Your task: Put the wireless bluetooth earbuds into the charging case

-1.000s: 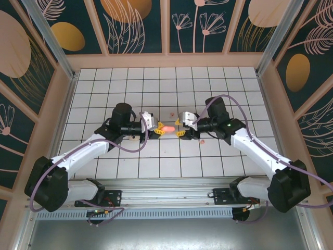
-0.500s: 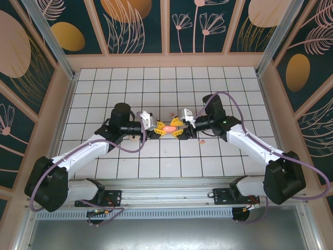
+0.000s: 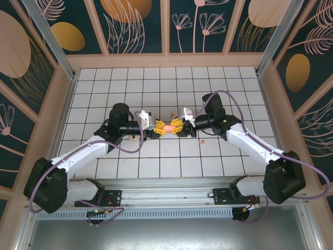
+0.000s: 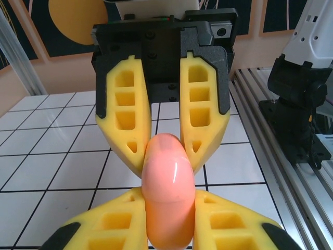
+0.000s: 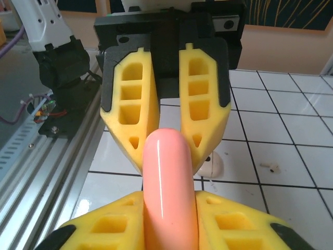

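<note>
Bimanual grasp at the middle of the table [image 3: 104, 94]. The left gripper [image 3: 160, 128] and the right gripper [image 3: 178, 127] met nose to nose, each clamped on one end of a salmon-pink case [image 3: 169, 126] — a smooth, rounded pebble held lengthwise between the two pairs of yellow fingers [image 4: 122, 99], above the tiles. The table was laid in glossy white square tiles with dark joints. One pinkish earbud [image 3: 203, 140] lay loose on a tile close by the right arm's wrist, toward the near edge. In the right wrist view a pale earbud [image 5: 269, 166] lay on a tile near a pale case [image 5: 214, 165] but apart from it, both beyond the left gripper's fingers. The enclosure's walls [image 3: 135, 26] — dark teal panels with orange discs and pale leaf outlines, set in beige frames — rose on three sides. An aluminium rail [image 3: 166, 195] ran along the near edge by the arm bases.
</note>
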Available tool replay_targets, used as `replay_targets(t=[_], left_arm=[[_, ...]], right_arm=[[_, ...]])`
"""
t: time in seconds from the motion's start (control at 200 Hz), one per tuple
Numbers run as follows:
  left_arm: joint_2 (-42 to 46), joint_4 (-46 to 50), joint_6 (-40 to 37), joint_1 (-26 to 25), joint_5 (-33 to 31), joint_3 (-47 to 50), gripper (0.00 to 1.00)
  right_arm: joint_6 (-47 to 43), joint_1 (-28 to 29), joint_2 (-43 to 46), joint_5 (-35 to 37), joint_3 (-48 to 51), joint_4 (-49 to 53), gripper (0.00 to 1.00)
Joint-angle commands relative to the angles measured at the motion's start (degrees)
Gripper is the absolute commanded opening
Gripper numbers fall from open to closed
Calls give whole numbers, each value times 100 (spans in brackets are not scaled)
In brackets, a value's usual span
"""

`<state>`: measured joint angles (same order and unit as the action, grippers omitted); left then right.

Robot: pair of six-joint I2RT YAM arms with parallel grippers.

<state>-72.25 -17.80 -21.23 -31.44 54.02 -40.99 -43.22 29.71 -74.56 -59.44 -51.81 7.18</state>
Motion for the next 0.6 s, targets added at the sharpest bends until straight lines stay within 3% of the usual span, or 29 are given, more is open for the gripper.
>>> replay_targets(t=[0.0, 0.22, 0.36, 0.596], left_arm=[[134, -289, 58, -20, 147, 74, 28], [23, 70, -188, -17, -76, 6, 40], [-51, 102, -171, -28, 108, -58, 42], [-87, 119, -195, -46, 105, -49, 43]], right_arm=[[-143, 34, 45, 168, -205, 160, 17], [-711, 89, 189, 616, -434, 796, 16], [-932, 131, 129, 975, -640, 1203, 16], [-1017, 288, 135, 828, -748, 1166, 16]])
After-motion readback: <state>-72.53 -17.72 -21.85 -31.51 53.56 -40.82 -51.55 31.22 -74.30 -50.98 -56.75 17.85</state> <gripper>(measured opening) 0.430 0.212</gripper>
